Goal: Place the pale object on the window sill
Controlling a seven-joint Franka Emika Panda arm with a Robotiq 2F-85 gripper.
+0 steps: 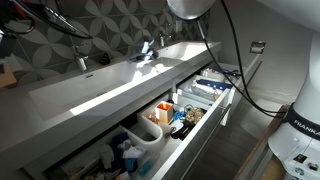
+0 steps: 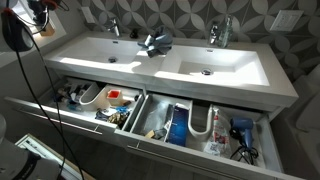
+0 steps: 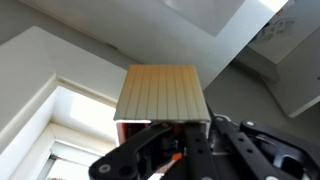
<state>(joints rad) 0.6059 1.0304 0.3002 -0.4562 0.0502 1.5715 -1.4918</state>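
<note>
Gripper (image 3: 172, 128) clenched on pale object (image 3: 160, 95), holding lower edge only; block juts out past gripper. Risk: shallow hold, so bump against sill edge could pry block loose, dropping it.

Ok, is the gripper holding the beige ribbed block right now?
Yes, in the wrist view the beige ribbed block sits with its lower edge clamped in the black gripper.
</note>
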